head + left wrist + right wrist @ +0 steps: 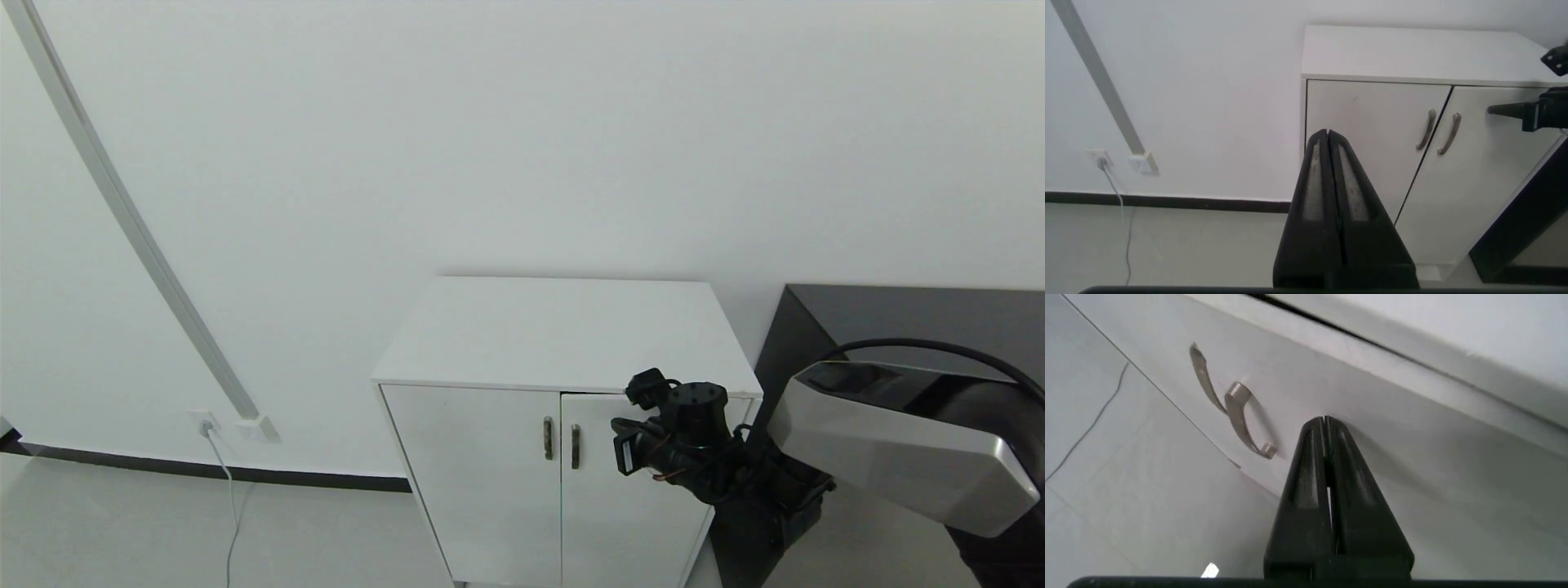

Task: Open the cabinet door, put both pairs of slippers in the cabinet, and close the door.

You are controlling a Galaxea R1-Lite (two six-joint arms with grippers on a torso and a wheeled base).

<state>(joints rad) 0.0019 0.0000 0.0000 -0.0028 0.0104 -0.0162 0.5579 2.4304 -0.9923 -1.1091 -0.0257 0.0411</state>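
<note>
A white cabinet stands against the wall with the left door shut and the right door slightly ajar. Two metal handles sit side by side at its middle, the left door's handle and the right door's handle. My right gripper is shut with nothing in it, its tip close to the right door's face, a short way from that door's handle. From the left wrist view it shows at the cabinet's right side, pointing toward the handles. My left gripper is shut and empty, held back from the cabinet's left front corner.
A black piece of furniture stands right beside the cabinet. A wall socket with a white cable and a slanting white conduit are on the wall to the left. Open floor lies left of the cabinet.
</note>
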